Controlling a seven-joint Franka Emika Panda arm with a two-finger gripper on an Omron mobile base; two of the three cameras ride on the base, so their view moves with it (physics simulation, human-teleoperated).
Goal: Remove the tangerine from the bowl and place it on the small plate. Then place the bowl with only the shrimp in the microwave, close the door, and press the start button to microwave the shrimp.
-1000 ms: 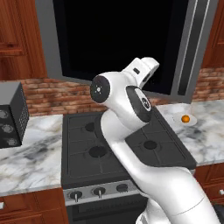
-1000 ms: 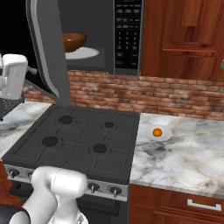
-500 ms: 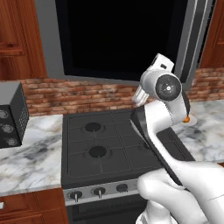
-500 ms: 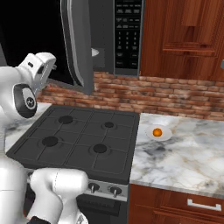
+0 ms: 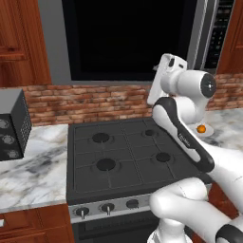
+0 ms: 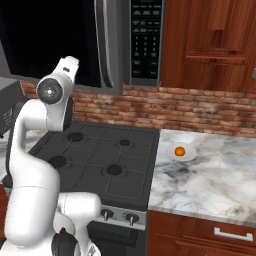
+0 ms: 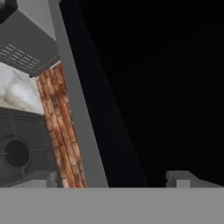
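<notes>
Presently, microwave [image 6: 125, 42]: over the range, its door [image 5: 128, 40] swung nearly or fully shut, dark glass facing out, handle [image 6: 101, 45] beside the keypad panel [image 6: 146, 40] at right. Tool: jaws apart, holding nothing, raised close before the door glass, probably for pushing it home. Tangerine [image 6: 179, 151]: rested on the small plate [image 6: 189, 155], right counter [image 6: 220, 170], set aside clear of the stove [image 6: 100, 160]. Start button judged outstanding.

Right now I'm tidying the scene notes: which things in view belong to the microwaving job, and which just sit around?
Job:
- tangerine on the small plate
- microwave, its door not quite shut
- keypad
- gripper

Just there:
- stove
- toaster oven
- marble counter
</notes>
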